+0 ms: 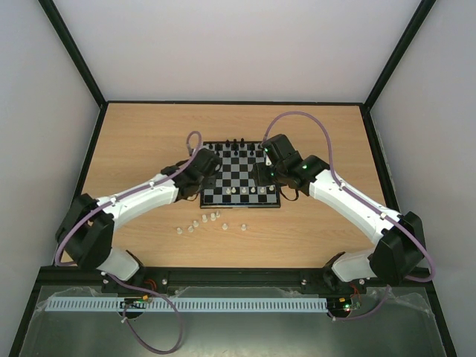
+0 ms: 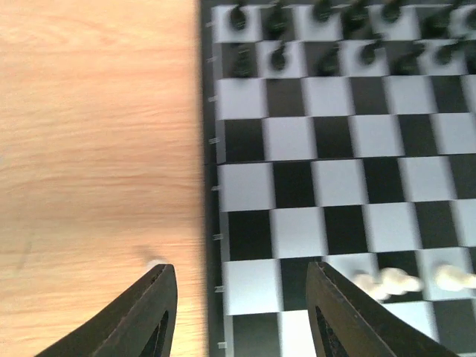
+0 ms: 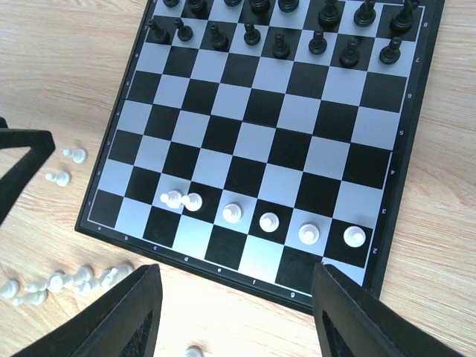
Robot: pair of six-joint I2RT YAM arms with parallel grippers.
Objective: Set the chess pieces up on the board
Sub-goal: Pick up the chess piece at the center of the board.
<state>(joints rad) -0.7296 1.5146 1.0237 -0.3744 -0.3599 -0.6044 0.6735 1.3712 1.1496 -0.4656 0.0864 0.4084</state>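
Left wrist: chess pieces [image 2: 390,281] just outside one finger [image 2: 348,321]

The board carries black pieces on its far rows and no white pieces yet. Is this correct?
No. White pieces are on the board, in its second row from the near edge; the black pieces are on the far rows. The right wrist view shows this.
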